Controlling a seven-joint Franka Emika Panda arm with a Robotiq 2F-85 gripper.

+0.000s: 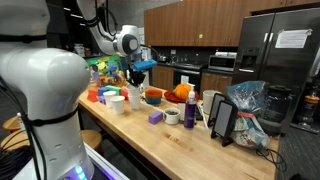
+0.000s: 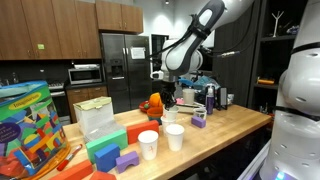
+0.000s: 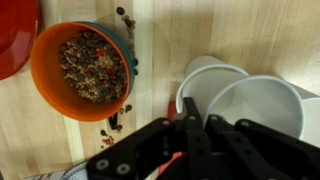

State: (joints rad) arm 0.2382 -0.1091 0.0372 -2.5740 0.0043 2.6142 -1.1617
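Wooden kitchen countertop (image 1: 190, 140), steel fridge (image 1: 275, 50) behind. In an exterior view, the white arm bends down from the upper left. Its gripper (image 1: 140, 70) points downward above an orange bowl (image 1: 153, 97) and two white cups (image 1: 117, 102). In an exterior view from the opposite end, the cups (image 2: 148, 145) stand upright. Wrist view: the round, smooth bowl (image 3: 85, 68) opens upward and holds brown grainy bits. It sits left of the cups. The black fingers (image 3: 190, 125) are pressed together.
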